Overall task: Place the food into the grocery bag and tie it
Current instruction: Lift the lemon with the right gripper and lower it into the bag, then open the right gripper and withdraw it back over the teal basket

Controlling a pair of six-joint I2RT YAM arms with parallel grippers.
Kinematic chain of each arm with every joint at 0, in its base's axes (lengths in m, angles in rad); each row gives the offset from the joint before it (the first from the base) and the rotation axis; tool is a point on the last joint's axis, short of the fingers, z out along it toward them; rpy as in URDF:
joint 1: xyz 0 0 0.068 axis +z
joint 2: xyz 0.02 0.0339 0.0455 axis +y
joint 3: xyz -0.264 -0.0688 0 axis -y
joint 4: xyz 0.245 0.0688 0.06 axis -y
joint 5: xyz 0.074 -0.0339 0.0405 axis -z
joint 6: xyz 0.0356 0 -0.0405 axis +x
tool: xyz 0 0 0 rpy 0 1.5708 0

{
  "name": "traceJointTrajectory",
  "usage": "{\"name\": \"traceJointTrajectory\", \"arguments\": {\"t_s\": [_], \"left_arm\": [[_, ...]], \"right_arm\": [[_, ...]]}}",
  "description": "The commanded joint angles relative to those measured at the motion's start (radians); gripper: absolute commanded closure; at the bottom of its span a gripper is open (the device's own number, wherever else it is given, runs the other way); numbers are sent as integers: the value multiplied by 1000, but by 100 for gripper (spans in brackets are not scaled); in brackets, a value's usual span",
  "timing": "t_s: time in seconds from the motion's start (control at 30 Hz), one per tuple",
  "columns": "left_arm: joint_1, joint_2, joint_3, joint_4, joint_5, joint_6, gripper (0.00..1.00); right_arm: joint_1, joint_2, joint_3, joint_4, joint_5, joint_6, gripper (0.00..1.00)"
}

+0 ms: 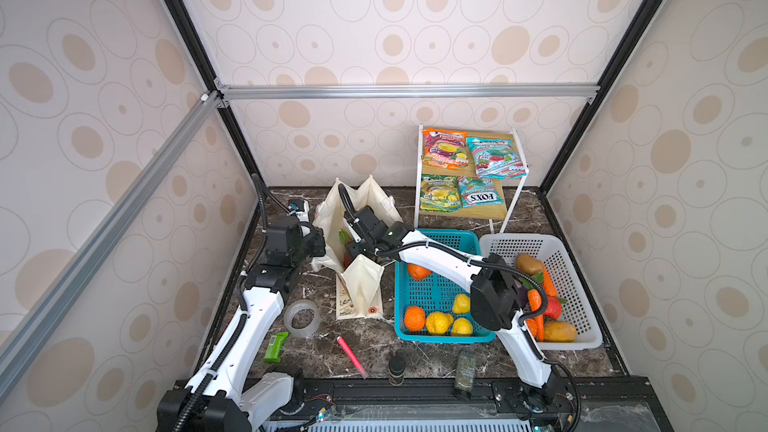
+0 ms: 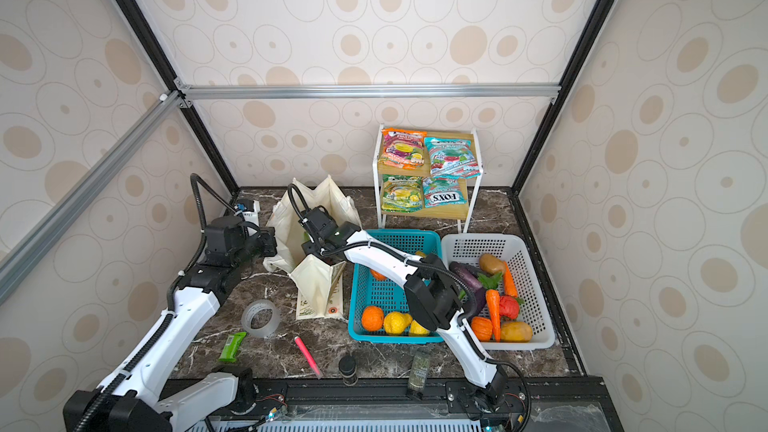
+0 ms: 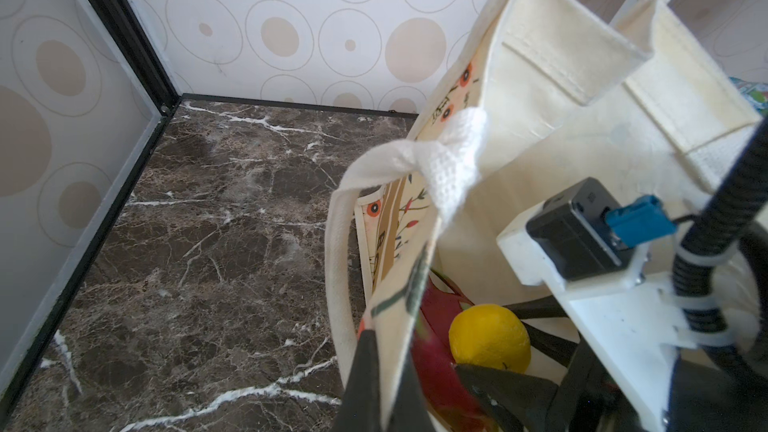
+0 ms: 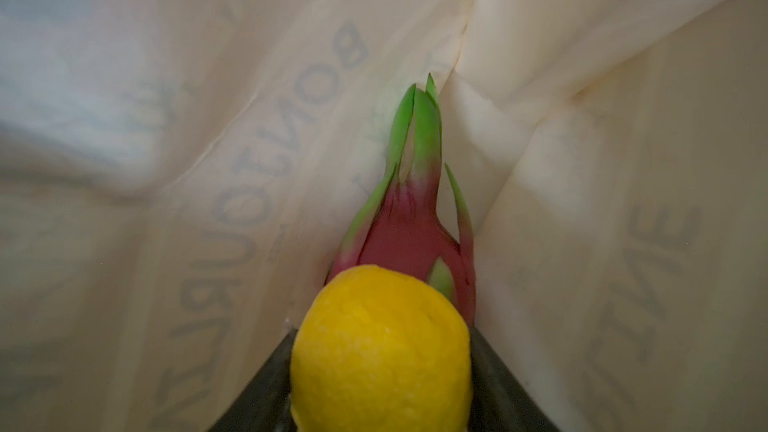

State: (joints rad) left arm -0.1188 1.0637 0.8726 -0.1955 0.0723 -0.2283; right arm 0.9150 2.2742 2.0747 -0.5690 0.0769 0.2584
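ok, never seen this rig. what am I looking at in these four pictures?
Two white robot arms, each ending in a two-finger gripper, work over a marble table. Two pictures look down from overhead, nearly identical; two come from cameras on the wrists. The left gripper is shut on the edge of the grocery bag. The right gripper reaches inside, releasing a yellow citrus beside a dragon fruit. Nearby: a turquoise basket of fruit, a white basket of vegetables, a shelf with candy packets.

right gripper [image 2: 311, 249] down inside cream grocery bag [image 2: 328, 197], left gripper [image 2: 269, 243] at its edge
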Motion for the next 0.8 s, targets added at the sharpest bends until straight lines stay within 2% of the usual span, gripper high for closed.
{"name": "traceJointTrajectory", "arguments": {"t_s": [0.0,0.23,0.4,0.43,0.47,0.67,0.77], "left_arm": [[5,-25,11,50,-5,6,100],[4,-21,8,50,-7,3,100],[5,-22,7,50,-11,3,100],[5,-22,7,50,-12,3,100],[5,-24,8,51,-14,3,100],[4,-25,8,49,-20,1,100],[5,-27,7,50,-19,3,100]], "right_arm": [[2,36,39,-63,13,-6,36],[5,-43,20,-23,-27,-7,21],[23,-140,17,-12,-28,-32,15],[26,-164,13,-9,-22,-36,12],[30,-186,9,-7,-20,-36,1],[32,-359,-81,23,18,-26,0],[32,-465,-162,16,81,-11,0]]}}
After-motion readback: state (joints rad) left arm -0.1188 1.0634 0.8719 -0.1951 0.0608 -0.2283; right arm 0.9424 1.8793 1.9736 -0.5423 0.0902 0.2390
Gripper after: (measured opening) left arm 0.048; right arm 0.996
